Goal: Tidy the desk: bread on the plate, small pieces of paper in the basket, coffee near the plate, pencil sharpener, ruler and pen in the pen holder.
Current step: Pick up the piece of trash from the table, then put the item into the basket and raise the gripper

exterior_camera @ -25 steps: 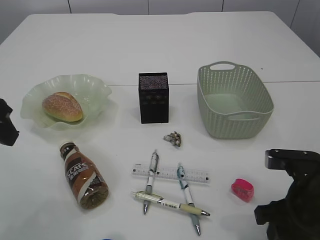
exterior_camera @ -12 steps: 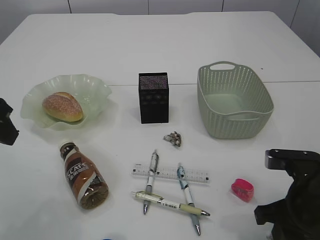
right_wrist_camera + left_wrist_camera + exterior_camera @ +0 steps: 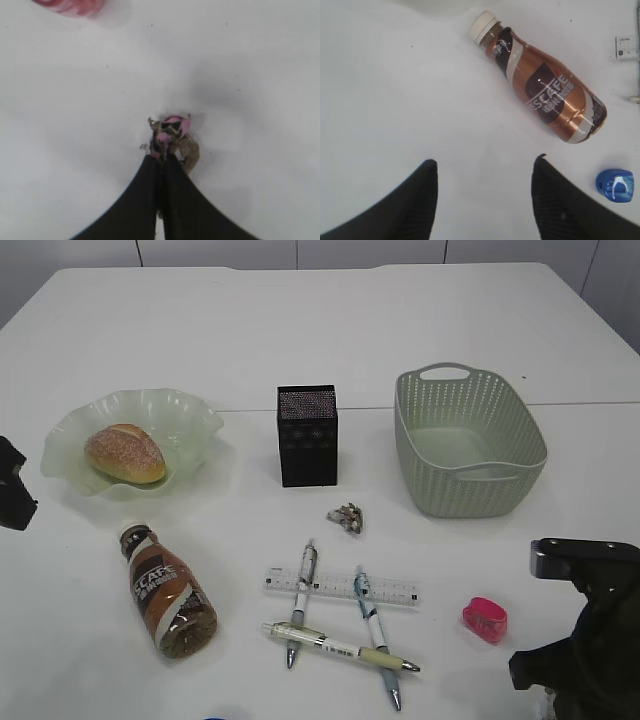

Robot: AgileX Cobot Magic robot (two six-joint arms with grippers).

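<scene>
White table (image 3: 420, 310), coffee bottle (image 3: 168, 590) flat, cap up-left.

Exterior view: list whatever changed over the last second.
Only the right gripper changed, closing at the lower right corner. The coffee bottle, pens, ruler, pink pencil sharpener, paper scrap, bread, pen holder and basket stayed put.

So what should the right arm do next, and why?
Probably lift and carry toward the basket: the right gripper looks shut on a paper scrap resting on the table, and the basket is empty.
</scene>
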